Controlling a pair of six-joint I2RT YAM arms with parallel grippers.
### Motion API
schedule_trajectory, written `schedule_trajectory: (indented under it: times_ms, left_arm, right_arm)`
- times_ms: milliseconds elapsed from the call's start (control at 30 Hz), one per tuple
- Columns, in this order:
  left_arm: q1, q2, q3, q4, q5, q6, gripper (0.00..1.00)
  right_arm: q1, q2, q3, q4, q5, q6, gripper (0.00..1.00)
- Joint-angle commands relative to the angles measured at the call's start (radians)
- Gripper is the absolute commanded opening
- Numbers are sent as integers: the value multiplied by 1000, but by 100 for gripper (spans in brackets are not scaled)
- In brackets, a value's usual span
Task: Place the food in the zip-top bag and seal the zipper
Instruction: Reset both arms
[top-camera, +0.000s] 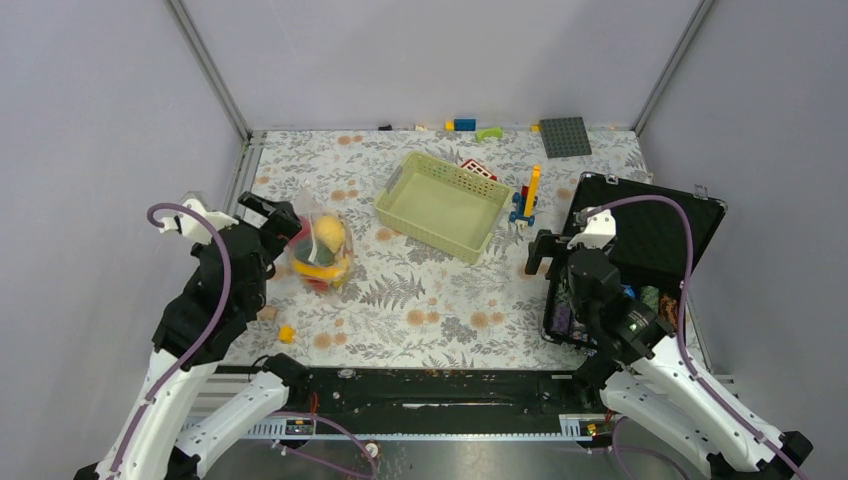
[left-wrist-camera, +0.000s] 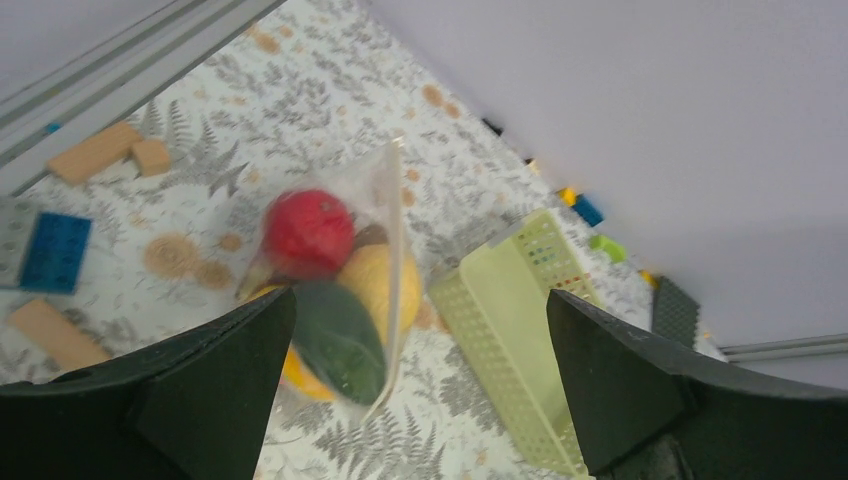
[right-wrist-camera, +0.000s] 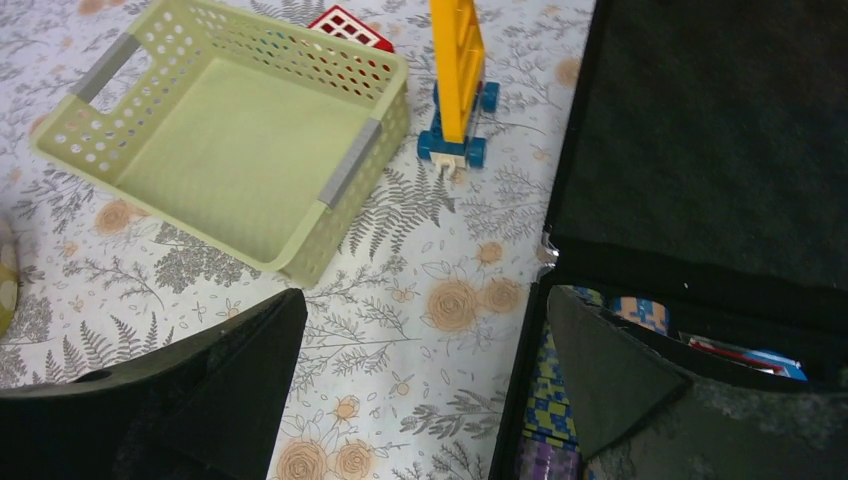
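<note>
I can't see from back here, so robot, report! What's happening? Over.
Both open: left gripper at the zip-top bag, right gripper by the black case. Bag holds the food. Sealed or not, cannot tell.

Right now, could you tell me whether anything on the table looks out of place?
A small yellow piece lies loose on the table, apart from the filled zip-top bag; I cannot tell whether it is food or a block.

The desk (top-camera: 420, 300) has a ferny floral cover. On it: zip-top bag (top-camera: 318, 250) at left, green basket (top-camera: 430, 232) mid-desk, black case (top-camera: 650, 230) at right. A block tower (top-camera: 528, 195) stands between those two, with a grey baseplate (top-camera: 565, 137) at the back.
</note>
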Motion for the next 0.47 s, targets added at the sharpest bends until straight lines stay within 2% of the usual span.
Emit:
schedule_trajectory:
  times_ms: [0,300,433]
  left_arm:
    - [4,15,17,-143,-46,-74,99]
    - [4,25,-30,-155,-104,-85,99]
    - [4,28,-28,-136,-83,-70,99]
  right_arm:
    - [-1,-30,55,-109,94,121,98]
    - [0,-61,60,-186,103,166,99]
    - [0,-94,60,-189,84,165,98]
